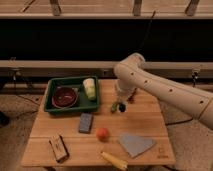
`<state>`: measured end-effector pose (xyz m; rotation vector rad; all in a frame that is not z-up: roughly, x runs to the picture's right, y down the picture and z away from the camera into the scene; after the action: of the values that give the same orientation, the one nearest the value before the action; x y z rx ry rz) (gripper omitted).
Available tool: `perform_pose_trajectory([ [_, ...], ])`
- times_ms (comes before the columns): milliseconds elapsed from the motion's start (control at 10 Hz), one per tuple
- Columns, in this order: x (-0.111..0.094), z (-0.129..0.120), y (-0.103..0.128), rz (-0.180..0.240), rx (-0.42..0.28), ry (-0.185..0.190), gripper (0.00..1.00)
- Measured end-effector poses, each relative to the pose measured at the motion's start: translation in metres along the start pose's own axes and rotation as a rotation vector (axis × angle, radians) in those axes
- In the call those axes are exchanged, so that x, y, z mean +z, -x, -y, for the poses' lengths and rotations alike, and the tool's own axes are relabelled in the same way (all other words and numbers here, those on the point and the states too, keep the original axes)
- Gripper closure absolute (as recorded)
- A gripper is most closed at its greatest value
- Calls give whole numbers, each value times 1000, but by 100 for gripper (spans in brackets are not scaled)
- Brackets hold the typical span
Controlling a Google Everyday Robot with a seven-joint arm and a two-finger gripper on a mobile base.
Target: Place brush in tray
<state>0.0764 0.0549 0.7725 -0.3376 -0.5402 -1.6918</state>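
Note:
My gripper (123,101) hangs from the white arm over the table's back middle, just right of the dark green tray (50,97). It is shut and empty. Only its short dark tip shows under the wrist. The gripper is beside and slightly above a small green pepper (115,106) on the table. The tray holds a dark red bowl (64,97) and a pale upright cup (90,88).
On the wooden table (150,120) lie a grey-blue block (86,122), a red-orange ball (102,133), a flat grey cloth (136,144), a yellow corn-like piece (115,160) and a brown block (59,148). A pale rail runs behind.

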Motion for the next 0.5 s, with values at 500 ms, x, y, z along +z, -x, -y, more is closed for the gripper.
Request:
perform_pose_trajectory([
  [500,-6,69,-32,-8,15,-130,100],
])
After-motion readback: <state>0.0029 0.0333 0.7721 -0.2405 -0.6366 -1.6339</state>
